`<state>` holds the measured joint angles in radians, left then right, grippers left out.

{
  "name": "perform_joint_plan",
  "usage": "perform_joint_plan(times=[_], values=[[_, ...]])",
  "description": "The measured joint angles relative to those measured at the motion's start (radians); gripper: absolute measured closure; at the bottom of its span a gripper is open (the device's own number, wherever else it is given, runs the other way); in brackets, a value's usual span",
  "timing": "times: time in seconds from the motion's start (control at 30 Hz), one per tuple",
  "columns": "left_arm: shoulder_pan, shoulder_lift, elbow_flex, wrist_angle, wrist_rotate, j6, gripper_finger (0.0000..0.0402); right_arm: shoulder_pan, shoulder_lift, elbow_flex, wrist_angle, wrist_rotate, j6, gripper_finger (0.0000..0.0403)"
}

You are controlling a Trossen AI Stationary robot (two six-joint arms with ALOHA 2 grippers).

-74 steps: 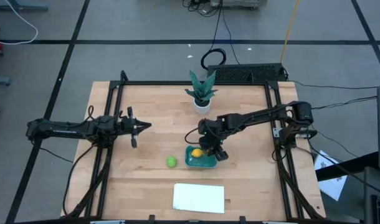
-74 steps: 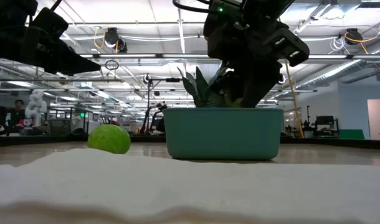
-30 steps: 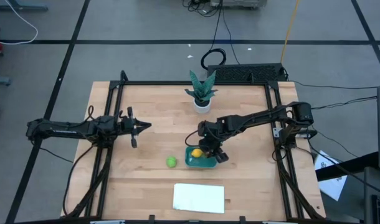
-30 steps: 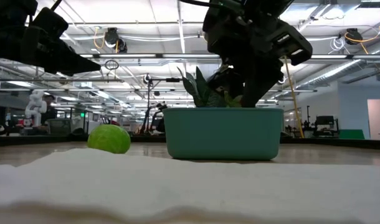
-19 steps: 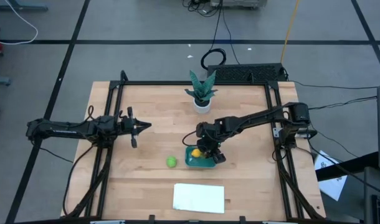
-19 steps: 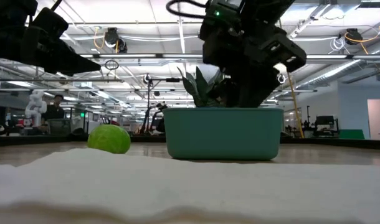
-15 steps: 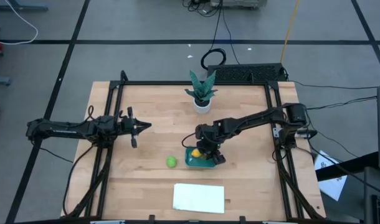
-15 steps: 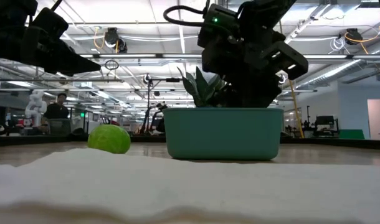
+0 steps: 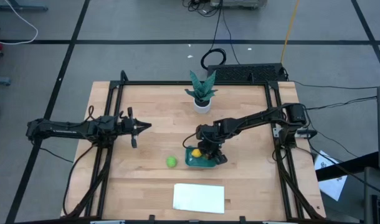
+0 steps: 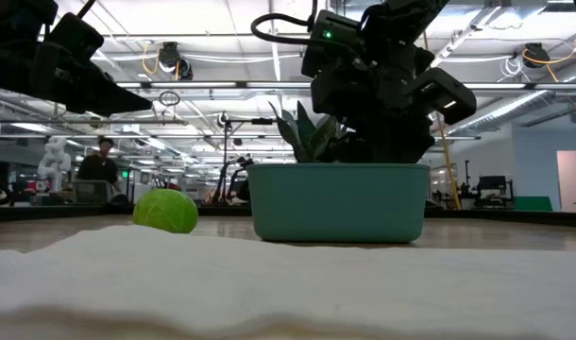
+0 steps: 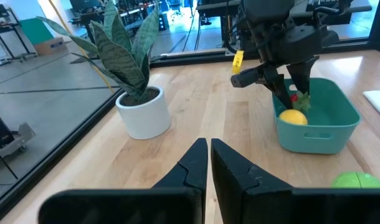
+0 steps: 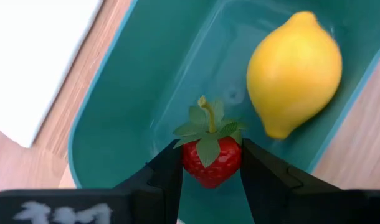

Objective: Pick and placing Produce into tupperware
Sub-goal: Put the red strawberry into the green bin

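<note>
Right wrist view tells the story: the right gripper (image 12: 210, 163) is pinching a strawberry (image 12: 210, 157) between its two fingers, leafy cap and stem pointing toward the camera, and it hangs right over the inside of the teal tub (image 12: 121, 118). A lemon (image 12: 294, 73) already lies in the tub beside it, so the berry is being brought in next to it, clear of that fruit. From above, the right arm reaches across the wooden table (image 9: 152, 112) to the tub (image 9: 194, 163), and the lime (image 9: 171, 162) sits on the wood just beside the tub, not yet collected. That one looks like the last job. Over on the left side the left gripper (image 9: 140, 127) waits well apart from the action, its fingers pressed together. A potted plant (image 9: 201, 90) and a white sheet (image 9: 199, 198) stand clear of the work.
</note>
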<state>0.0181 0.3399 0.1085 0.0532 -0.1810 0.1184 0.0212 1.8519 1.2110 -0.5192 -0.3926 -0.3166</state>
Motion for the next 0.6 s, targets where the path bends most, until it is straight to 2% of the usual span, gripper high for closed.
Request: perform_joint_plan(times=[0.23,0.6], values=[[0.0,0.0,0.0,-0.002,0.0,0.0,0.0376,-0.001,0.001,0.0,-0.009,0.0,0.006,0.0277],[0.0,0.0,0.0,-0.007,-0.001,-0.001,0.0376,-0.004,0.072,0.002,0.008,-0.015,0.017,0.0273]])
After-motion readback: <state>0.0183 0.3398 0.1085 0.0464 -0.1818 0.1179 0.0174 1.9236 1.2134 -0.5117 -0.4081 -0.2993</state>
